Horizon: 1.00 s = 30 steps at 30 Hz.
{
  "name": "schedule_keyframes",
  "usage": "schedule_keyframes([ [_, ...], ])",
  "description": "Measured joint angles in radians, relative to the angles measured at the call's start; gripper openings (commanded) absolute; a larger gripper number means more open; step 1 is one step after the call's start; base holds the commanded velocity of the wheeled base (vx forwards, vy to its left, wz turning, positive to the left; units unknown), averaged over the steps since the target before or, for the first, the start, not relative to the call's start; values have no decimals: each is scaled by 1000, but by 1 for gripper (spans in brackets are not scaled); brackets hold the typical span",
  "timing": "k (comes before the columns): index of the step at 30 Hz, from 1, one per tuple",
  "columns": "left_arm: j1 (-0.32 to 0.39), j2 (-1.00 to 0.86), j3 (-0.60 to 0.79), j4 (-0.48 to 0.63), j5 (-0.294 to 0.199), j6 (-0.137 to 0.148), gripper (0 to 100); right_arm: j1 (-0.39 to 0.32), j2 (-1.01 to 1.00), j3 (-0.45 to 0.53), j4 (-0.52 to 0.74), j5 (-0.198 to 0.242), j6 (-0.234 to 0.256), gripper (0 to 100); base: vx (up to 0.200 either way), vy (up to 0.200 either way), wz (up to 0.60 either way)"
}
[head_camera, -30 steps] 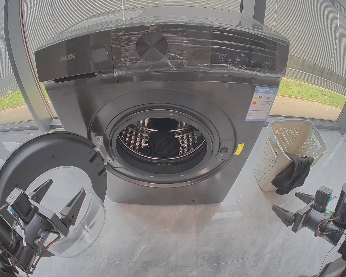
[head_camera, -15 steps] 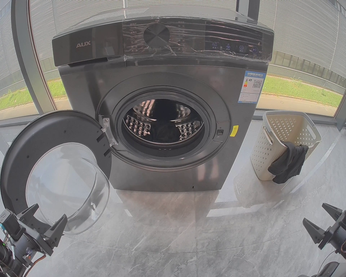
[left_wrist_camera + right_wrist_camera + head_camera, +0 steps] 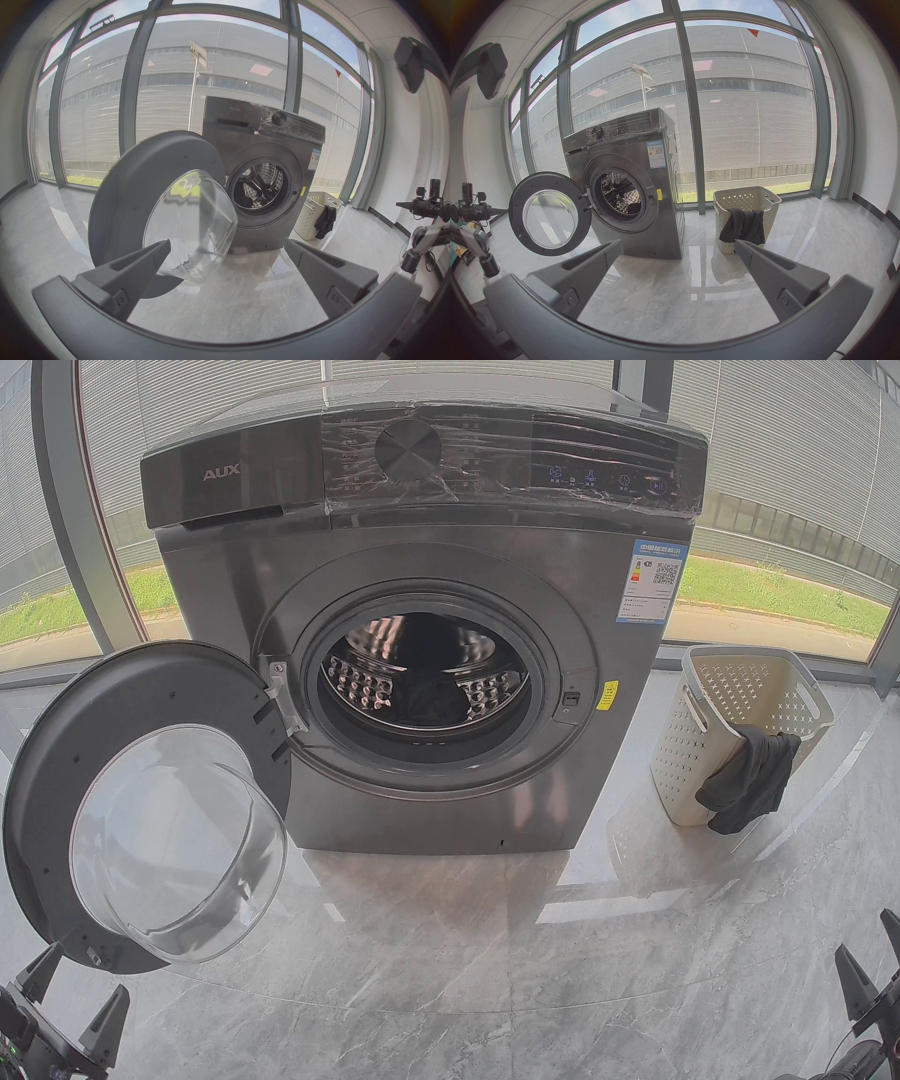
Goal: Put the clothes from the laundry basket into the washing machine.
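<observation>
Over perforated plastic basket (image 3: 680, 763) rim, limp black garment (image 3: 750, 782)

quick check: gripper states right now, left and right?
Left gripper: open, holding nothing.
Right gripper: open, holding nothing.

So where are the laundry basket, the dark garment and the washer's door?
laundry basket (image 3: 682, 763), head view, its perforated side wall.
dark garment (image 3: 750, 782), head view, the fold draped over the basket's rim.
washing machine door (image 3: 122, 709), head view, its dark outer ring.
</observation>
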Motion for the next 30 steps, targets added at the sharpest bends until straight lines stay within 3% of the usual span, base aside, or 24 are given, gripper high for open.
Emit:
schedule_keyframes([
  [4,65,-100,0,89,-55,26,100,-22,-65,0,101,5,0,100,0,0,0],
  [11,201,-157,0,131,-81,43,100,-43,-123,0,139,-43,-33,100,0,0,0],
  [15,276,-191,0,161,-102,72,100,-97,-153,0,142,-14,-67,100,0,0,0],
  [19,295,-217,0,174,-120,82,100,-146,-182,0,150,3,-87,100,0,0,0],
  [24,298,-229,0,179,-125,78,100,-153,-197,0,175,-5,-29,100,0,0,0],
  [28,298,-233,0,179,-126,81,100,-152,-202,0,190,51,-70,100,0,0,0],
  [30,299,-235,0,179,-126,82,100,-151,-203,0,194,59,-81,100,0,0,0],
])
